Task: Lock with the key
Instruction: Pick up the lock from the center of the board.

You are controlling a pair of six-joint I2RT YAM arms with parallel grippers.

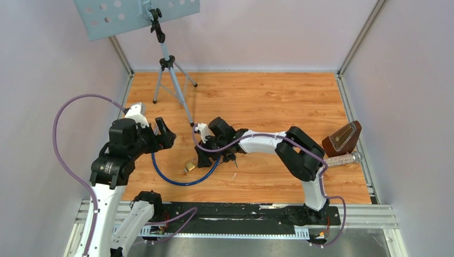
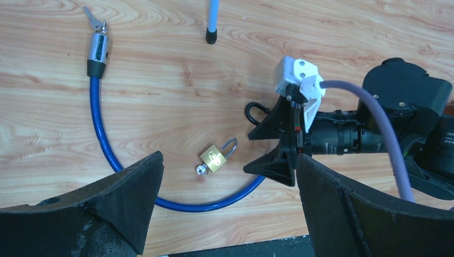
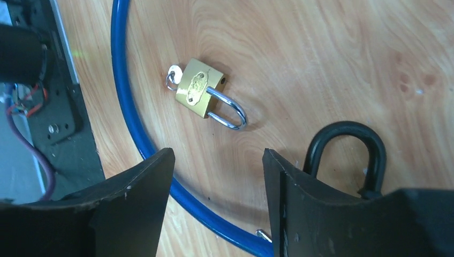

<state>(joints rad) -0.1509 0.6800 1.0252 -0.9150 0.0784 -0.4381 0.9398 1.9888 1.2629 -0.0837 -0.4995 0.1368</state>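
right gripper [image 3: 217, 163] spread wide, low beside padlock [image 3: 199, 93]

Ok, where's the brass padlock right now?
In the top view the brass padlock lies on the wooden table between the arms, inside the curve of the blue cable, just beside the open right gripper, untouched.

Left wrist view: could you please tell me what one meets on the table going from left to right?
Silver metal end of the blue cable lock → small brass padlock → right arm's black hand, open.
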